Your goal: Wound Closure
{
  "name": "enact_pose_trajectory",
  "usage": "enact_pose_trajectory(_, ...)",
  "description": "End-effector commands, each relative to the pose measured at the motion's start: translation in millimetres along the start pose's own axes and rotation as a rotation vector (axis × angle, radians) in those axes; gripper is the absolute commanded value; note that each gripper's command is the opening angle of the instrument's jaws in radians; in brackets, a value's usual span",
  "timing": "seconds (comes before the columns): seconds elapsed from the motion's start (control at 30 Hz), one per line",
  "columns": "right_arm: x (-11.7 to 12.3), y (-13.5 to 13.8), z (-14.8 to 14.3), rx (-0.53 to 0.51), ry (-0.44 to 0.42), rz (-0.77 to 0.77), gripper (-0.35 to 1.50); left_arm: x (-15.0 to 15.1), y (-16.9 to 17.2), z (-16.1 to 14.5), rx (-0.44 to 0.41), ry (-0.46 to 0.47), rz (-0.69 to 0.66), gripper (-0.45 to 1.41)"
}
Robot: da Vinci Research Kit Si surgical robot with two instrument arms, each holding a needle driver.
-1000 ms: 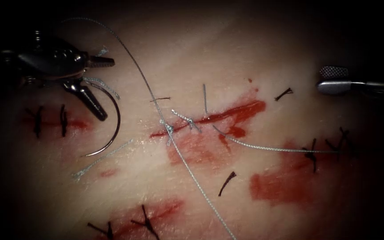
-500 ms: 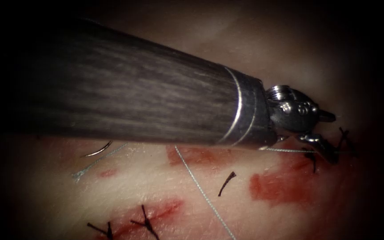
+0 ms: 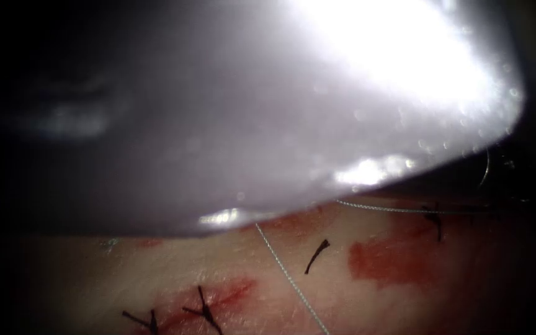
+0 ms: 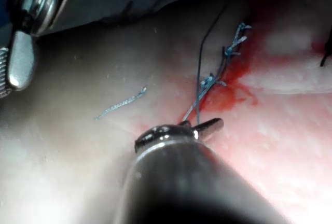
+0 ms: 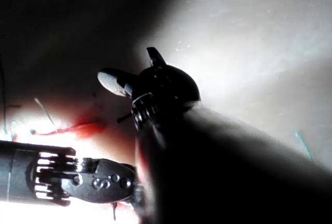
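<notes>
The left arm's steel hand (image 4: 208, 126) sits at the red-stained cut (image 4: 232, 85) in the pale pork tissue (image 4: 78, 146), beside the blue-grey braided thread (image 4: 199, 86); its grip cannot be told. The right arm's hand (image 5: 132, 69) hangs spread wide, holding nothing. The curved needle's place cannot be told.

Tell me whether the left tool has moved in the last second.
Yes. From left of the cut it swept right across it, past the dark stitch; its shaft covers the cut.
</notes>
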Motion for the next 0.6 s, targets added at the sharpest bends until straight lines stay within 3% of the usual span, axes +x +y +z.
enact_pose_trajectory(0.03, -0.3, -0.3, 0.8, 0.003, 0.001, -0.002, 1.03, -0.5, -0.9, 1.4, -0.013, -0.009, -0.030, 0.29)
enact_pose_trajectory(0.17, -0.3, -0.4, 0.8, 0.003, 0.001, -0.002, 1.01, -0.8, -1.6, 2.4, -0.024, -0.027, -0.075, 0.07)
enact_pose_trajectory(0.2, -0.3, -0.5, 0.7, 0.003, 0.000, -0.001, 0.99, -0.6, -2.0, 2.6, -0.030, -0.022, -0.065, -0.43)
enact_pose_trajectory(0.43, -0.3, -1.0, 0.5, 0.002, -0.001, 0.002, 1.01, -0.7, -2.2, 2.0, 0.031, -0.010, -0.041, -0.45)
enact_pose_trajectory(0.6, 0.2, -1.3, 0.3, 0.001, -0.004, -0.010, 1.01, -1.1, -2.0, -3.5, 0.080, 0.039, -0.037, -0.45)
